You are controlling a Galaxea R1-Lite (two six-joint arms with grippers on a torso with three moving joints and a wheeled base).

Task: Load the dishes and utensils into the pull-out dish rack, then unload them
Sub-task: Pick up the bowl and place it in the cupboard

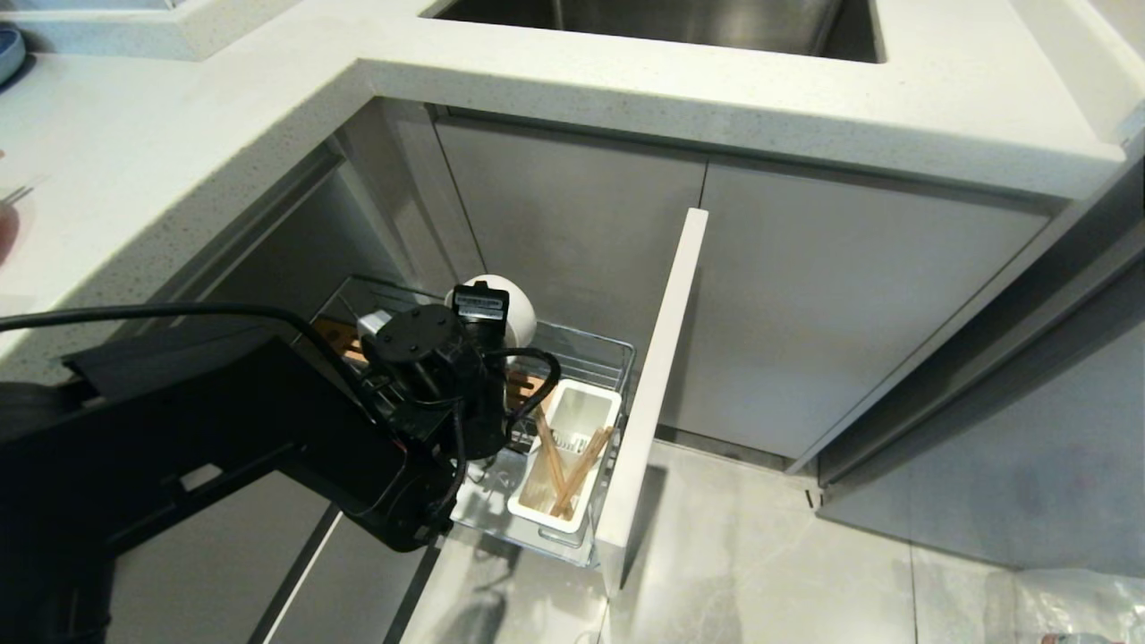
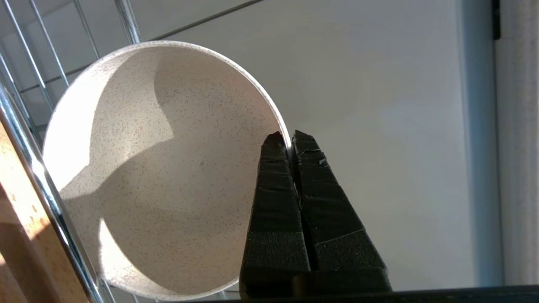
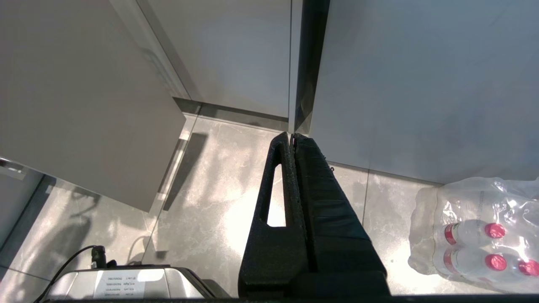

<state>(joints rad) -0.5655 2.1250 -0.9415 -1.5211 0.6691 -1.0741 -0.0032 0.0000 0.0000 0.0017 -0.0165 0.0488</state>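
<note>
Head view: the left end effector is down in the pull-out dish rack, pinching the off-white bowl on edge at the far left; chopsticks lean in the white cup.

Left wrist view: fingers clenched on the rim, probably for slotting or lifting.

Right wrist view: the right end effector is clenched on nothing, parked over the floor.

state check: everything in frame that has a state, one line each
left gripper: shut on the bowl's rim
bowl: on edge, over the rack
pull-out dish rack: pulled out
chopsticks: leaning in the utensil cup
right gripper: shut, empty, over the floor
</note>
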